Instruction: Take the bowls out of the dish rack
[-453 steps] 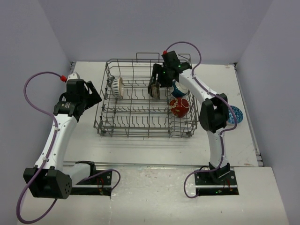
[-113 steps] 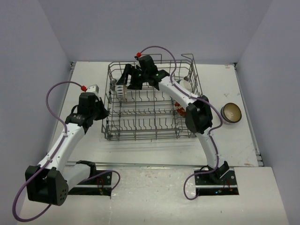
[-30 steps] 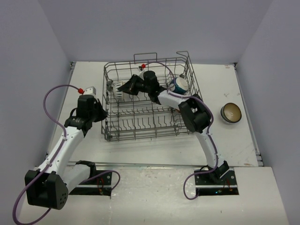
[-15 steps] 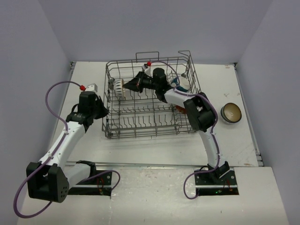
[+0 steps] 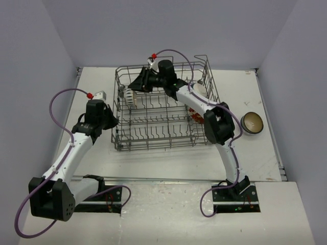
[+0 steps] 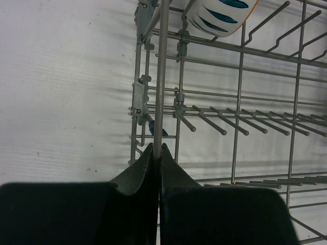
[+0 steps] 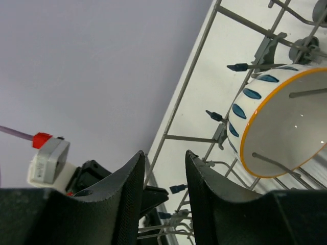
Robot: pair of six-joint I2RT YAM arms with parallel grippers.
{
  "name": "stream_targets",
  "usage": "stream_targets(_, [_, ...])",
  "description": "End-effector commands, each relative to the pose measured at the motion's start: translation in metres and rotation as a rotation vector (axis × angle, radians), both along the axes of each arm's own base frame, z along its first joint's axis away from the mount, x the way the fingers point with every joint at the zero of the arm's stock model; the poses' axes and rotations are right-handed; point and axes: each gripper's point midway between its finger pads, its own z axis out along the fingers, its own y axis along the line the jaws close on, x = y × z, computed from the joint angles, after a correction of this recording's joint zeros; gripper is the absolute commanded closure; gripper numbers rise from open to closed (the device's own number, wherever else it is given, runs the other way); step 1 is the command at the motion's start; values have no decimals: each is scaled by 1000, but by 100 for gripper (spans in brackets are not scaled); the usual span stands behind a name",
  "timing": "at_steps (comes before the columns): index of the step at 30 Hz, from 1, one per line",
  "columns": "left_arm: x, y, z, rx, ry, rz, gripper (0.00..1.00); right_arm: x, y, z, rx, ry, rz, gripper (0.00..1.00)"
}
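Left wrist view's top edge cuts off the striped bowl (image 6: 220, 16).

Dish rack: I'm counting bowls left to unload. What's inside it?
A striped bowl stands on edge at the rack's back left. A red bowl shows partly at the right, under the right arm; what else lies beneath that arm is covered.

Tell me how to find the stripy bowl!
Find the big grey wire dish rack in the middle of the table. Look in its far left corner, by the tip of the right gripper, where one bowl stands on edge. That striped bowl is white with dark blue dashes and an orange rim, unlike the cream-inside bowl out on the table.
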Motion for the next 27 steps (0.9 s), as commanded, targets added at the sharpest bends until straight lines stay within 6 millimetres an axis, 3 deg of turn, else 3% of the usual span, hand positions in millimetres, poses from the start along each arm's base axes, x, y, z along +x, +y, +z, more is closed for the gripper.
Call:
stream_targets(1, [-8,6,-9,-17,35,64,100,-8,1,-8,-140,-88,-34,61])
stream_targets(8, [-12,3,-13,-36,40,57,100,-21,6,-3,-270,-192,-132,61])
stream_targets(16, [-14,2,-10,-35,25,39,100,8,6,-38,-381,-215,-249,60])
stream_targets(20, [-15,3,-11,-29,25,34,100,9,2,-24,-388,-239,-260,58])
stream_targets(23, [-15,3,-12,-28,28,34,100,5,-6,-2,-371,-265,-285,55])
stream_targets(27, [-13,-2,-12,-48,30,19,100,10,-7,-1,-394,-276,-282,47])
